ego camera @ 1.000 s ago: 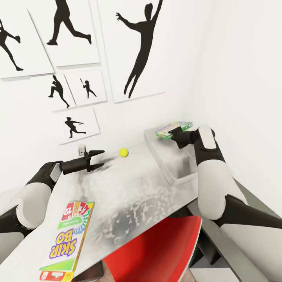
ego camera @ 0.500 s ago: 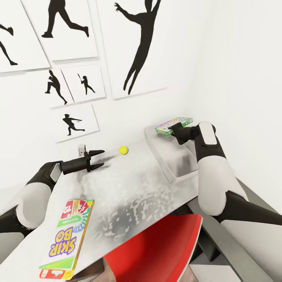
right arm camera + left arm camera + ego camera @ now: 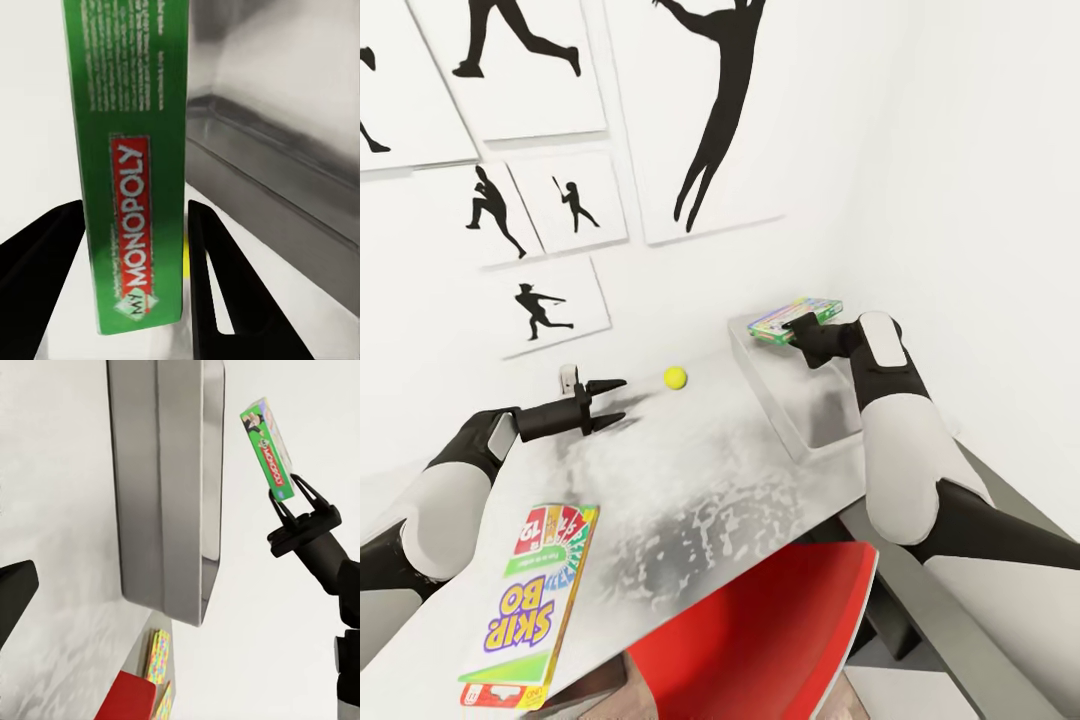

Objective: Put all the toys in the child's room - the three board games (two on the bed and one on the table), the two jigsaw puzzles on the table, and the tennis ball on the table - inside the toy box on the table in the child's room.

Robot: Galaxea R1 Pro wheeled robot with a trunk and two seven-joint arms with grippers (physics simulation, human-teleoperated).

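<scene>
- Right claw (image 3: 792, 331) pinches a thin green-edged Monopoly game box (image 3: 796, 317) above the shallow light grey toy bin (image 3: 792, 405), right of centre
- Left claw (image 3: 615, 400), spread and empty, hovers over the pale mottled surface (image 3: 690, 480) near a small yellow-green ball (image 3: 675, 376)
- A flat Skip-Bo box (image 3: 532, 606) lies lower left

Open toy box, walls close behind

Your toy box (image 3: 800, 420) lies open from above; the corner walls (image 3: 920, 150) crowd its far side, and the tennis ball (image 3: 675, 377) sits on bare table (image 3: 690, 480) beside it.
</scene>
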